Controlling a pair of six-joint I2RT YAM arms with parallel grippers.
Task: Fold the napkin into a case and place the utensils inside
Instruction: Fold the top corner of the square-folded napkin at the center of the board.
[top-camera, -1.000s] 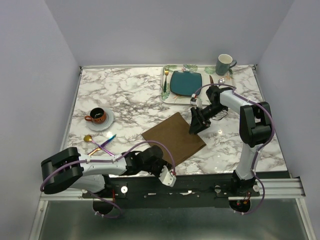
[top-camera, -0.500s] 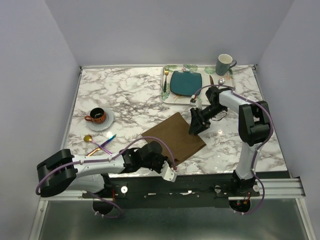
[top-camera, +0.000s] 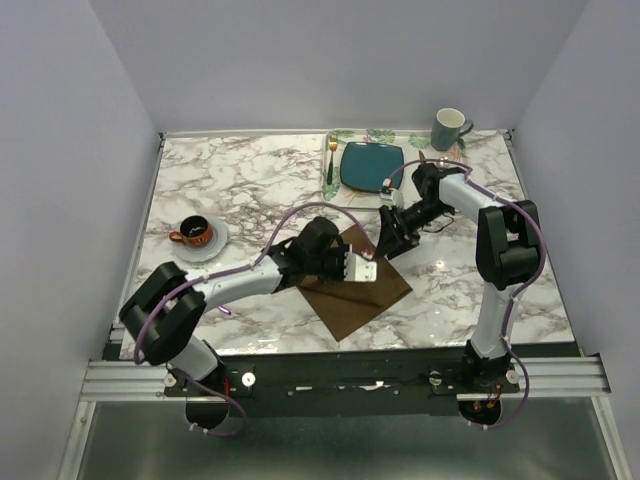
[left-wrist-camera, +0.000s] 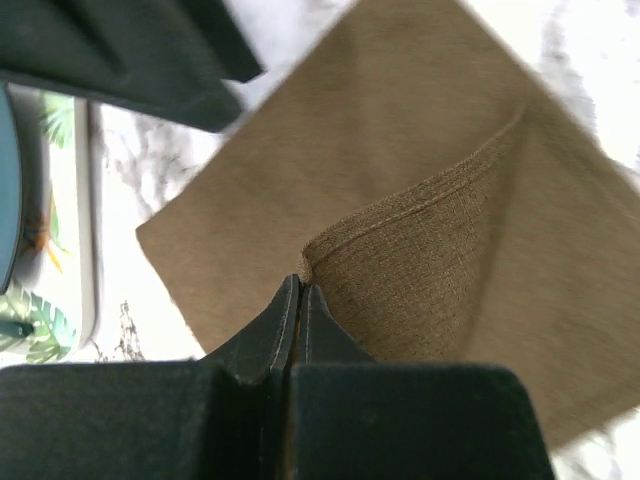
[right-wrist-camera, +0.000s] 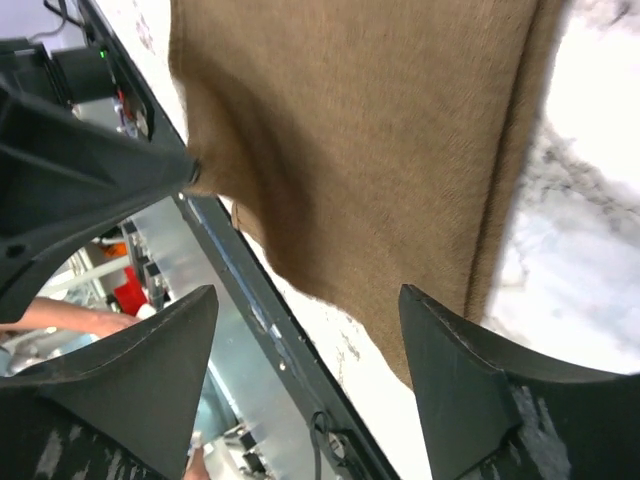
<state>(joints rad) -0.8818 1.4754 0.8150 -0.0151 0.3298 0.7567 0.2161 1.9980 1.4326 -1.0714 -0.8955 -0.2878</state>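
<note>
Brown cloth, the napkin (top-camera: 370, 295), lies on the marble table (top-camera: 230, 180) between its middle and near edge, with one corner raised and doubled over. The left gripper (left-wrist-camera: 301, 300) is pinched tight on that raised fold. The right gripper (right-wrist-camera: 305, 300) hangs over the napkin's far corner, jaws spread wide, gripping nothing. At the far edge a teal plate (top-camera: 372, 167) sits on a leaf-printed placemat (top-camera: 332, 192), with a gold fork (top-camera: 330, 160) beside it. A mug (top-camera: 450, 128) stands in the far right corner.

We stretch our left arm forward and to the right, with the left hand (left-wrist-camera: 301, 295) pinched shut on a raised fold of the napkin (left-wrist-camera: 430, 200). Our right arm folds inward, and the right hand (right-wrist-camera: 305, 300) is held low with its fingers spread wide.
</note>
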